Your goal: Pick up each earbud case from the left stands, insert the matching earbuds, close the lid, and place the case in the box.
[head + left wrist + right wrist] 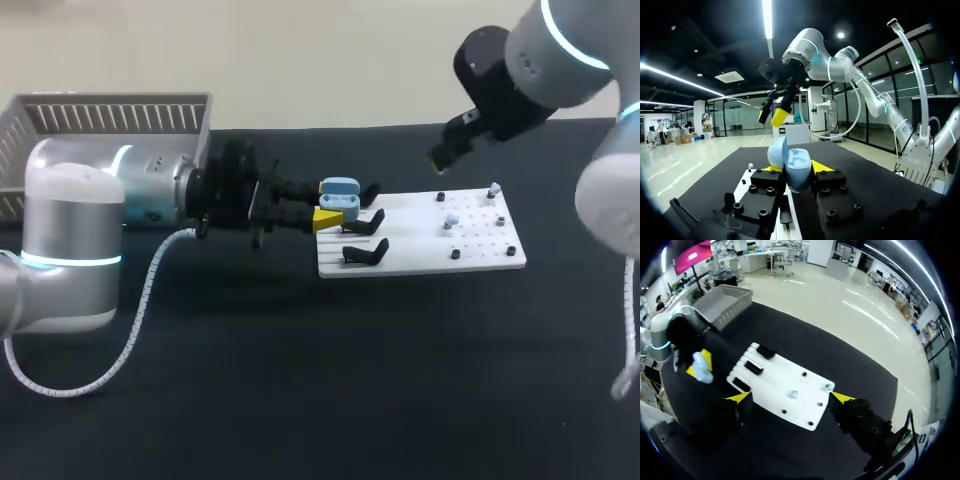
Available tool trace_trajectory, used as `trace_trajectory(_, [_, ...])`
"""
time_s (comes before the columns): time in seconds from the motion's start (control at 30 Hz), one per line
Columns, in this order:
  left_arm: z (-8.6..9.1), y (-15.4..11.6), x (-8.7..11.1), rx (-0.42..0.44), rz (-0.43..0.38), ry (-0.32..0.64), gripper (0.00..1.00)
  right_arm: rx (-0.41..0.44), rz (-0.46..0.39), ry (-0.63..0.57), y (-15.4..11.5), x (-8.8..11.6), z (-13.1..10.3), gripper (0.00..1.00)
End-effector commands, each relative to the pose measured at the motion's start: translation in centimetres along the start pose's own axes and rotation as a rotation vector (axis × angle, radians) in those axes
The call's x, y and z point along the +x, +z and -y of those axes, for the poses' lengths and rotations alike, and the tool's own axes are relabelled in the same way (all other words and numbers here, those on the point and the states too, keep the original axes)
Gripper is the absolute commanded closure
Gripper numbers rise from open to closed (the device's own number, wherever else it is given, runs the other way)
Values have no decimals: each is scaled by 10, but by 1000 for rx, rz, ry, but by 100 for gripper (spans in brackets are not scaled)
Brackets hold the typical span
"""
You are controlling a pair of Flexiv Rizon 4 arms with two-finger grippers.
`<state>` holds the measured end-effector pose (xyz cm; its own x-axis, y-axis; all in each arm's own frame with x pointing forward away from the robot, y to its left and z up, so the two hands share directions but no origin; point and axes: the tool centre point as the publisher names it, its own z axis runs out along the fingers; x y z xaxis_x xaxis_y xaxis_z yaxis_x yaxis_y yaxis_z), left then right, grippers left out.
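**Head view.** The left gripper (328, 210) is clenched on the earbud case (341, 193) from 2 sides, at the stand end of the white board (420, 262). The case is probably held clear of the black stands (365, 252) so that earbuds can be loaded. The right gripper (441, 162) hangs above the board, well apart from the case. The box (110, 115) lies behind the left gripper, with bare table between.

**Left wrist view.** Both yellow tips touch the case (801, 159). Its lid appears open. Ahead, the right gripper (774, 114) has its fingers spread.

**Right wrist view.** The fingers stand wide apart and grasp nothing. The board (765, 377) lies beneath them, with 1 earbud (794, 394) near their midline, likely the next pick. Two board edges are partly overlapped by the fingertips.
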<state>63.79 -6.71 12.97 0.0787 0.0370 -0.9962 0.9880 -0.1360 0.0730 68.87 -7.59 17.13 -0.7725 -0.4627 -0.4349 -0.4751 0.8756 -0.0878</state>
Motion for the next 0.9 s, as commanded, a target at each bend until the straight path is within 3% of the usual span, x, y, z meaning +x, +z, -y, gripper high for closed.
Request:
trace_trajectory(0.03, [2, 0, 1, -6, 1, 4, 100, 156, -83, -9, 16, -7, 11, 0])
trace_trajectory(0.2, [2, 0, 1, -6, 1, 4, 100, 208, -109, -61, 36, -7, 32, 0])
trace_trajectory(0.57, [2, 0, 1, -6, 1, 4, 100, 160, -202, -18, 78, -5, 70, 0])
trace_trajectory(0.77, [2, 0, 1, -6, 1, 4, 100, 113, -245, 2, 97, 5, 74, 2])
trace_trajectory(0.8, [2, 0, 1, -6, 1, 4, 100, 105, -253, 2, 100, 7, 74, 4])
trace_trajectory(0.87, [2, 0, 1, -6, 1, 4, 100, 93, -260, 1, 104, 10, 73, 35])
trace_trajectory(0.9, [2, 0, 1, -6, 1, 4, 100, 87, -264, -2, 106, 12, 72, 44])
